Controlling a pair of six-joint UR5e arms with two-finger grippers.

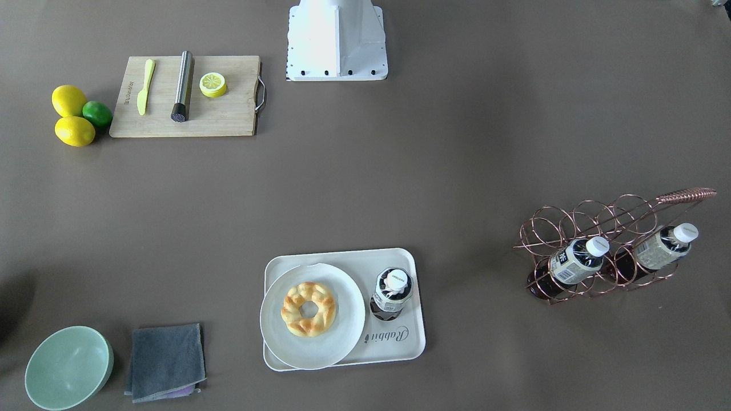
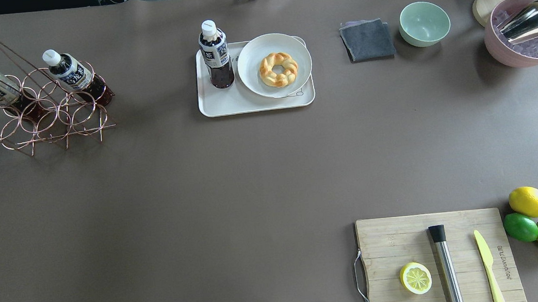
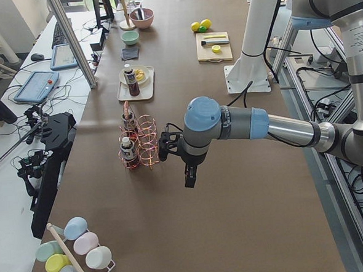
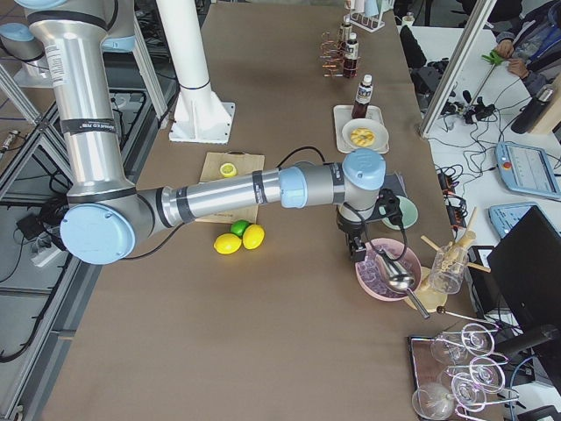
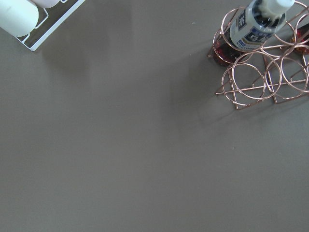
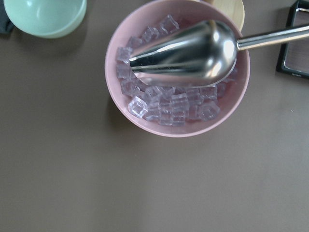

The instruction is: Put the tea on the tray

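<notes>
Standing upright on tray [image 2: 255,104], tea [image 2: 215,53] points cap-up; left pincer [image 3: 189,177], right pincer [image 4: 358,252]: cannot tell.

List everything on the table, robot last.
tea: 3, reddish-brown; one on tray, two in rack
tray: 1, cream-white, far side
plate: 1, white, on tray, holding golden ring pastry
rack: 1, copper wire, far left
cutting board: 1, wooden, near right; holds lemon half, steel muddler, yellow knife
lemons: 2, yellow, beside board, with green lime
mint bowl, grey cloth: 1 each, right of tray
pink bowl: 1, holds ice, steel scoop
left pincer: 1, dark, near rack
right pincer: 1, dark, over pink bowl
</notes>
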